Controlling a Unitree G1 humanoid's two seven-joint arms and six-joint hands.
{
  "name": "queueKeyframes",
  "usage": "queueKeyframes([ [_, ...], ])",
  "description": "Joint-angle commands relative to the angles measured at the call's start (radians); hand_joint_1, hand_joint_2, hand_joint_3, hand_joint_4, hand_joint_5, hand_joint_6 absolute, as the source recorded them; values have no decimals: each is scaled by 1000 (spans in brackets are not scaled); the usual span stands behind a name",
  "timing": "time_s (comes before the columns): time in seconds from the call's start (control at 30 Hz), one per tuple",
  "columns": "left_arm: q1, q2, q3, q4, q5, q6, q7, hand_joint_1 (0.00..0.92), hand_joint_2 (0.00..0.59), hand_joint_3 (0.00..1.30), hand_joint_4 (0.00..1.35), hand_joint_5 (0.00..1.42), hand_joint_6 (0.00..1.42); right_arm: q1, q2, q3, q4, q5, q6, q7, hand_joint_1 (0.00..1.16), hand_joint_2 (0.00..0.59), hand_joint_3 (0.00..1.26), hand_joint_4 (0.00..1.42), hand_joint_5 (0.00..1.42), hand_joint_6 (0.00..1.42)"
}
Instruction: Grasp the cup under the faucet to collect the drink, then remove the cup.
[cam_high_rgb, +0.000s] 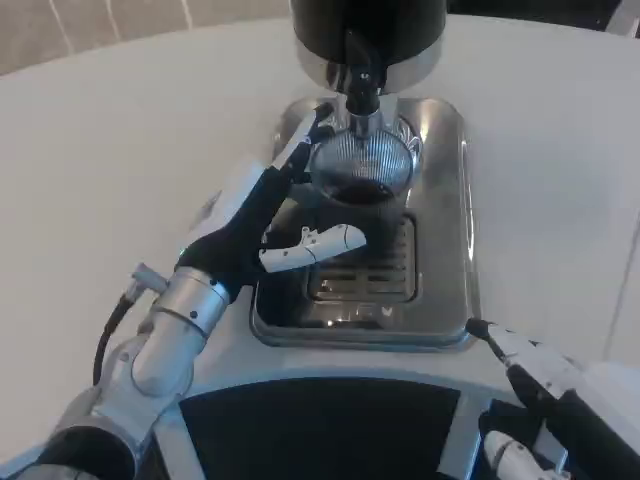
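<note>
Head view | cup (362, 168) stands upright on tray (455, 250) under faucet (360, 85), dark drink inside | my left hand (275, 215) is open at its left side, thumb toward me | my right hand (545, 375) waits well apart, fingers' state unclear | left does the lifting

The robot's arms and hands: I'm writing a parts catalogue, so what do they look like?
The left forearm is a silver cylinder with a black cable looping beside it. The left hand has a white back, black palm and white-and-black fingers. The right hand has white fingers with black tips.

No readable text, label or number anywhere.
</note>
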Motion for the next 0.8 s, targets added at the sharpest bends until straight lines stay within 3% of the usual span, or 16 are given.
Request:
queueKeyframes([
  [0.03,-9,-12,-17,19,5,-15,-19,328,55,0,1,348,443,13,17,-13,-14,19,6,-10,0,585,0,0,0,0],
  [0.63,-54,-45,-95,55,76,55,71,333,58,0,68,454,697,3,5,-30,-14,22,34,-11,0,581,0,0,0,0],
  [0.8,-61,-49,-114,63,81,82,93,333,58,0,71,458,703,-5,4,-33,-14,21,41,-8,0,580,0,0,0,0],
])
